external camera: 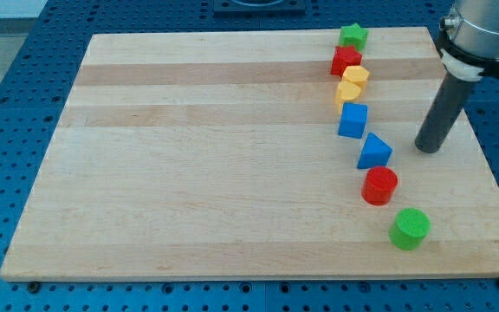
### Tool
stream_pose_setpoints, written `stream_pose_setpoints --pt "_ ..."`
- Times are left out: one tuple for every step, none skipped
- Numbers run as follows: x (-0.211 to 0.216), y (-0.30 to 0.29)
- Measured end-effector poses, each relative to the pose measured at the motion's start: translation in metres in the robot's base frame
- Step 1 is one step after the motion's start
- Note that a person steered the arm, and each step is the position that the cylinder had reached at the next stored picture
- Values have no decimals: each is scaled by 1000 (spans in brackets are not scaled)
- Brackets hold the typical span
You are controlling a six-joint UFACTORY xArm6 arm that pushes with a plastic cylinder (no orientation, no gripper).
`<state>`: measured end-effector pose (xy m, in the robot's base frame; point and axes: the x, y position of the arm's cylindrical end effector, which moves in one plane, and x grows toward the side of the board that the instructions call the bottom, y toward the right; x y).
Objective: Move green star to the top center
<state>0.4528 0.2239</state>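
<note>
No pincer here, just a rod; our tip (428,147) sits right of the blue triangle (374,152), well below green star (353,35), so we likely approach from its right

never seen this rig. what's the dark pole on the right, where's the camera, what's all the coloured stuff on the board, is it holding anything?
The pole is the end of a robot arm: a straight dark rod with no grasping tool. It only pushes things with my tip, so nothing is held.

There is one camera view, looking down at an angle on a wooden board; its mounting is not on record.

The blocks run in a line from the view's top toward the bottom right: green star, red star, two yellow blocks, blue cube, blue triangle, red cylinder, green cylinder.

My tip stands to the right of the blue triangle, touching no block. The green star, which the task wants at top centre, sits at the top, right of centre.
</note>
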Motion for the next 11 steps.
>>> stream_pose_setpoints --pt "0 0" --pt "-9 1" --pt "-20 3" --pt "-22 3" --pt "-66 14" --pt "-121 22" --pt "-179 25" --pt "-184 25" --pt "-208 16" --pt "-228 7" --pt "-228 2"
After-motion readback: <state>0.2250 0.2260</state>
